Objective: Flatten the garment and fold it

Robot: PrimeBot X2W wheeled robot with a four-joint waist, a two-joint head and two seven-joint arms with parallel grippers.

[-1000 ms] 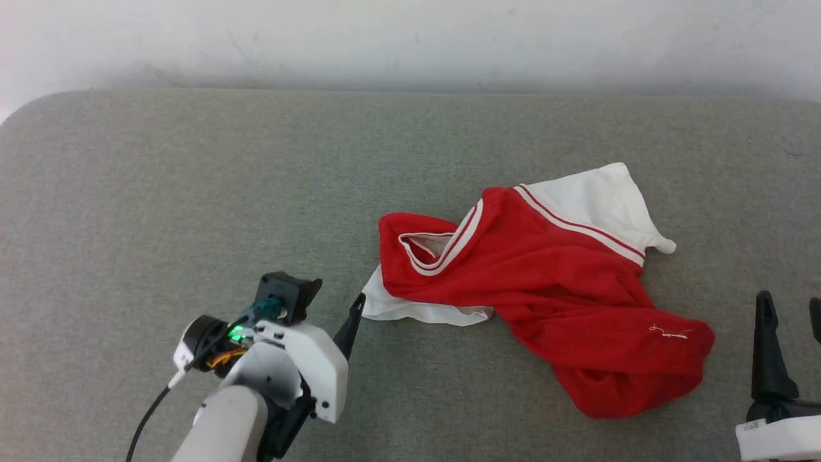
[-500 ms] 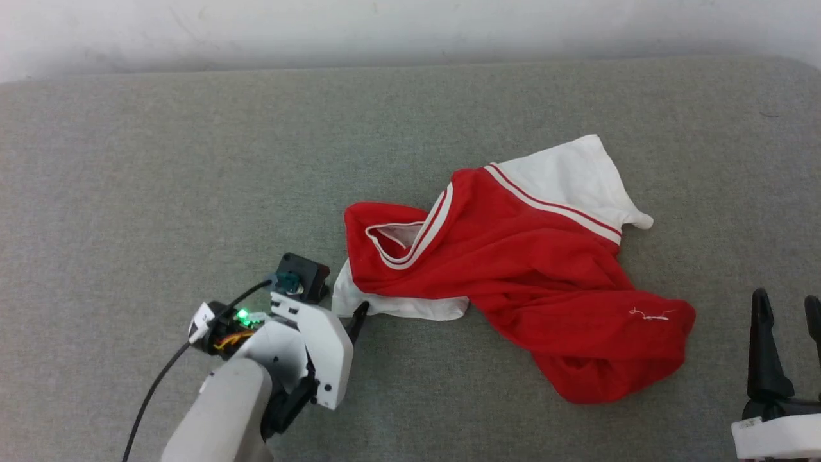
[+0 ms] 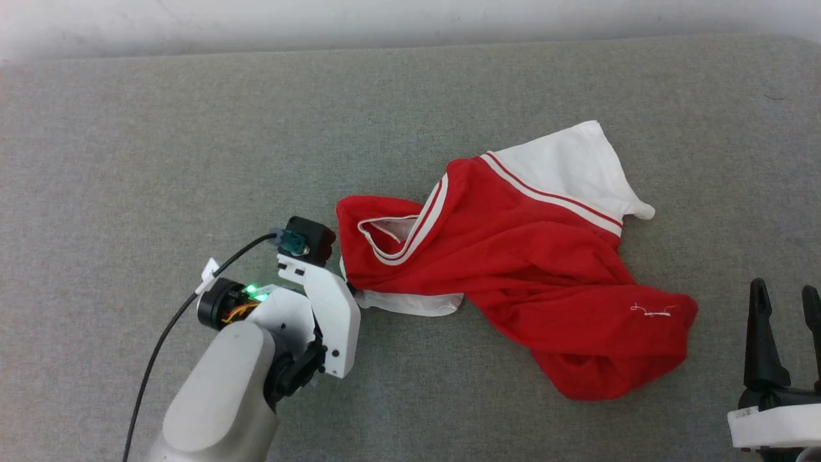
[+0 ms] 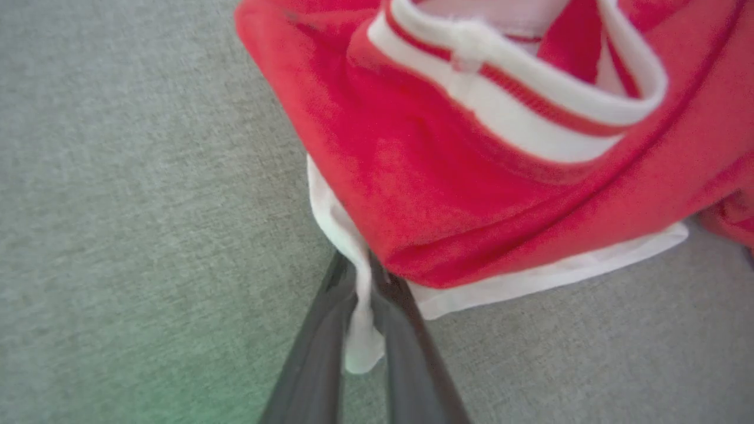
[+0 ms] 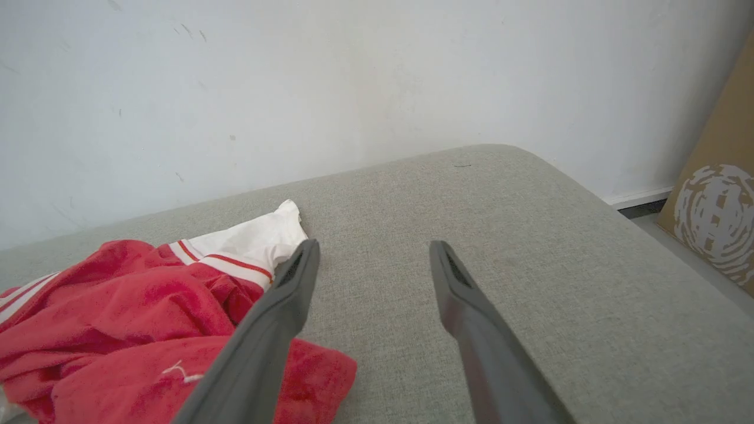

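Clamping our left gripper [image 4: 363, 274], open a second earlier, on a white sleeve edge of the garment [image 3: 513, 256] crumpled on the grey pad [image 3: 160, 141], we gained a hold for flattening, while our right gripper [image 5: 374, 253] gaped empty.

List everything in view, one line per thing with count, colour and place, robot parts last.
shirt: one, red with white sleeves and striped trim, crumpled right of centre on the cushion.
cushion: one, grey, under the shirt.
wall: one, white, behind the cushion.
cardboard: one, brown with white print, beside the cushion's far right corner.
left gripper: one, dark fingers, pinching the shirt's white sleeve edge at its left end.
right gripper: one, dark fingers, open, right of the shirt, apart from it.
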